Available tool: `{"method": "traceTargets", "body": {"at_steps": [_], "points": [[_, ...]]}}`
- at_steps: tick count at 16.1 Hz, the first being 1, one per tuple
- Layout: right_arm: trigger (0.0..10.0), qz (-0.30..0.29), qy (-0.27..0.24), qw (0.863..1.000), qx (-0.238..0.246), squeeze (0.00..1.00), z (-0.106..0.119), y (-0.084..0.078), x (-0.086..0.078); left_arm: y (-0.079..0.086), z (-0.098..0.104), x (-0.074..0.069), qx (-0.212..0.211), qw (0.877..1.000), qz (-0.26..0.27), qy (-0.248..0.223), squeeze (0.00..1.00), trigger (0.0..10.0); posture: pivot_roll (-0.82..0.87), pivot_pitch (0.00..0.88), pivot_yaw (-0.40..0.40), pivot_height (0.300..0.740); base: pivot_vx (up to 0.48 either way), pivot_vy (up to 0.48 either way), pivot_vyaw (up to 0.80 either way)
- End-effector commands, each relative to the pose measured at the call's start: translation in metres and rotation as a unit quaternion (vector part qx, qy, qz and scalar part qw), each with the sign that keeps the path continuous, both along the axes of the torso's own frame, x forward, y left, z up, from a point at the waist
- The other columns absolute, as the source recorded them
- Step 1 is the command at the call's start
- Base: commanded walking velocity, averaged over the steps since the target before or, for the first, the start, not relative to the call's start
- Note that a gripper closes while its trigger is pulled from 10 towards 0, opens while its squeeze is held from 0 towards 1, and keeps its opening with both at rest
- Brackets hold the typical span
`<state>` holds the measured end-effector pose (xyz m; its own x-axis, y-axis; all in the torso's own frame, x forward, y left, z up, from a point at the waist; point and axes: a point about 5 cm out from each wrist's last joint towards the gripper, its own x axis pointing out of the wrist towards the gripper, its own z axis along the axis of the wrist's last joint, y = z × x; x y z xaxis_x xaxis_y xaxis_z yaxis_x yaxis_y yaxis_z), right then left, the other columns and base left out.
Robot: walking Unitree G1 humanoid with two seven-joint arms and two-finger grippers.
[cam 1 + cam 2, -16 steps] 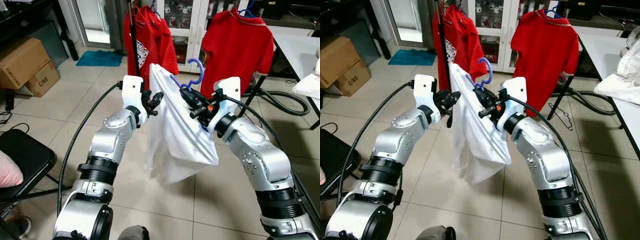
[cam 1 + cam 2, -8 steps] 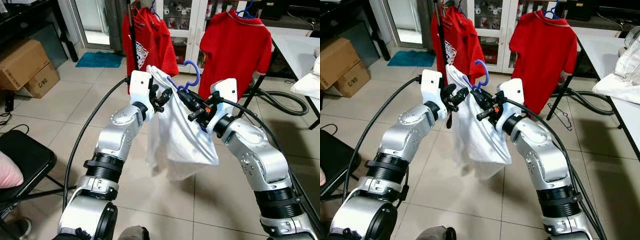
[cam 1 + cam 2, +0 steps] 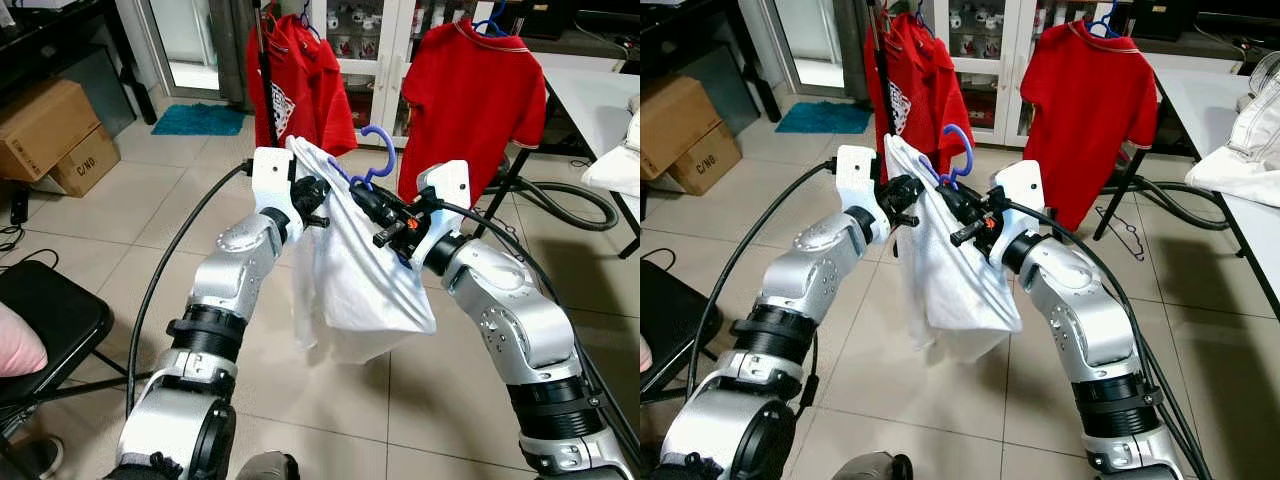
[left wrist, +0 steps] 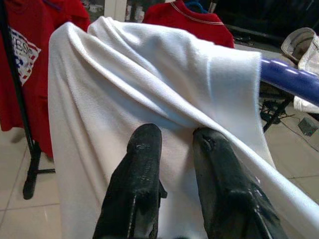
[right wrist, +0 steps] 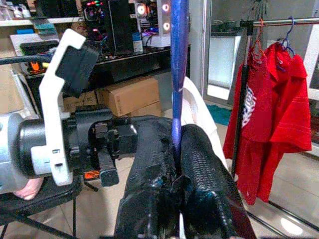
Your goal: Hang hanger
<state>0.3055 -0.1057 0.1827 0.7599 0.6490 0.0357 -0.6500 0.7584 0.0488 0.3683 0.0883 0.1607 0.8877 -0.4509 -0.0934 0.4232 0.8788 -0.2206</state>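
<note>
Right wrist view shows the right gripper (image 5: pixel 175 164) pinching the blue hanger (image 3: pixel 373 152) to carry it. Beside it, the left gripper (image 4: pixel 174 144), fingers narrow, steadies the white shirt (image 3: pixel 350 260).

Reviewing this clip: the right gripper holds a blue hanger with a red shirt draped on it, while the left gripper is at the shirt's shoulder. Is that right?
Not quite: the shirt on the blue hanger is a white shirt, not red, as the left eye view shows. The red shirts hang on the rack behind. The rest holds: the right gripper has its jaws shut on the hanger, and the left gripper is at the shirt's shoulder.
</note>
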Motion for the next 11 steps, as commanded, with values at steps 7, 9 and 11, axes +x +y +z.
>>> {"method": "traceTargets", "body": {"at_steps": [7, 9, 11], "points": [[10.0, 0.014, -0.036, 0.999, 0.017, 0.00, 0.0162, 0.0030, -0.0033, 0.0089, -0.0028, 0.0061, -0.026, 0.999, 0.021, 0.024, 0.00, 0.0, -0.05, 0.000, 0.090, 0.740, 0.000, 0.000, 0.00], [10.0, 0.005, -0.032, 0.999, 0.021, 0.00, 0.0156, 0.0002, -0.0018, 0.0075, 0.0019, 0.0050, -0.030, 0.999, 0.017, 0.009, 0.00, 0.0, -0.05, 0.000, 0.089, 0.740, 0.000, 0.000, 0.00], [10.0, -0.008, -0.025, 0.999, 0.022, 0.00, 0.0140, -0.0027, 0.0005, 0.0076, 0.0053, 0.0037, -0.025, 1.000, 0.016, -0.006, 0.00, 0.0, -0.05, 0.000, 0.088, 0.740, 0.000, 0.000, 0.00]]}}
